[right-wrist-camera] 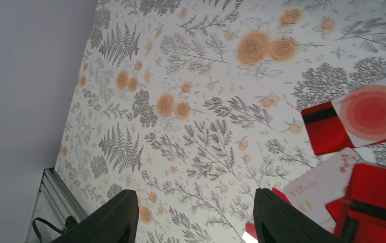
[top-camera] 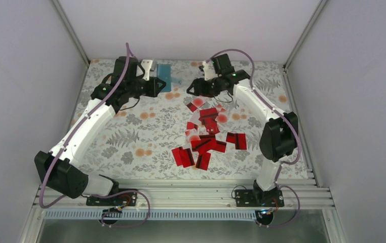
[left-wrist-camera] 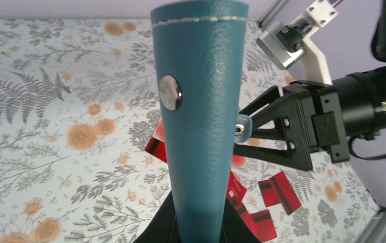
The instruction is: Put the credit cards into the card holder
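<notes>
My left gripper (top-camera: 156,85) is shut on the teal-blue card holder (top-camera: 165,71) and holds it off the table at the far middle. In the left wrist view the card holder (left-wrist-camera: 201,126) stands up from the jaws, its stitched mouth edge and a metal snap showing. Many red credit cards (top-camera: 208,134) with black stripes, some showing a pale face, lie scattered right of centre. My right gripper (top-camera: 192,90) is open and empty over the far end of the pile, just right of the holder. In the right wrist view its fingers (right-wrist-camera: 117,217) are spread wide, with cards (right-wrist-camera: 373,111) at the right.
The table has a floral cloth (top-camera: 130,131). Grey walls close it in at the left, back and right. A metal rail (top-camera: 191,195) with the arm bases runs along the near edge. The right gripper's black body (left-wrist-camera: 302,126) sits close beside the holder.
</notes>
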### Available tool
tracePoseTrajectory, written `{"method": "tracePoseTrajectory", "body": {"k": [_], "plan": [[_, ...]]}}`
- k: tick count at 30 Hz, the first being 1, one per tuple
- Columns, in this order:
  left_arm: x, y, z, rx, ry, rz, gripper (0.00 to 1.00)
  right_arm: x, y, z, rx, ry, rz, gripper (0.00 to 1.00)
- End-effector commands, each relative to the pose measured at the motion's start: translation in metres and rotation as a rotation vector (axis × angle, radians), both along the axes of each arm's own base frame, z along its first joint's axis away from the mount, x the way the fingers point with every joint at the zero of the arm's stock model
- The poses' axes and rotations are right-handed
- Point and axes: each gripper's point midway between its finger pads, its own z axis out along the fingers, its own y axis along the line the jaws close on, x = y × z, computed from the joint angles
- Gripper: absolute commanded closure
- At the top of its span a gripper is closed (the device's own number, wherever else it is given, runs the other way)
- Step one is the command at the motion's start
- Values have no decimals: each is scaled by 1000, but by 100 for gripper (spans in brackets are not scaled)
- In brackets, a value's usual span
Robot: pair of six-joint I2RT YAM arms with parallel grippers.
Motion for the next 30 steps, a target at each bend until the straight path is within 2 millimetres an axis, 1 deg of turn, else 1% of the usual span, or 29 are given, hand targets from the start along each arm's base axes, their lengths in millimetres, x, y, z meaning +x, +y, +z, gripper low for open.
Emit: {"method": "tracePoseTrajectory", "body": {"k": [1, 4, 8, 11, 15, 17, 18, 20, 22, 24, 26, 30], "plan": [[2, -11, 27, -71, -40, -60, 98, 2, -18, 42, 168, -67, 18, 40], [6, -19, 28, -101, 29, -82, 98, -6, -23, 73, 303, -96, 75, 37], [8, -27, 47, -184, 45, -86, 98, -28, -13, 113, 470, -121, 227, 28], [7, -35, 56, -247, 57, -109, 98, -42, -10, 141, 540, -167, 311, 19], [0, -46, 74, -322, 47, -185, 97, -44, -10, 161, 551, -216, 334, 10], [-3, -49, 83, -347, 38, -222, 98, -41, -12, 167, 544, -227, 316, 10], [-5, -51, 89, -359, 27, -239, 97, -39, -13, 166, 537, -226, 304, 10], [-10, -55, 102, -395, 7, -286, 98, -36, -15, 163, 520, -218, 278, 10], [-16, -59, 113, -432, -13, -329, 98, -35, -16, 163, 523, -215, 274, 13], [-22, -62, 122, -465, -23, -368, 98, -35, -16, 165, 539, -208, 282, 21], [-26, -63, 129, -491, -28, -394, 98, -36, -16, 174, 559, -211, 293, 31], [-31, -65, 142, -523, -42, -421, 98, -39, -16, 191, 590, -233, 315, 40]]}}
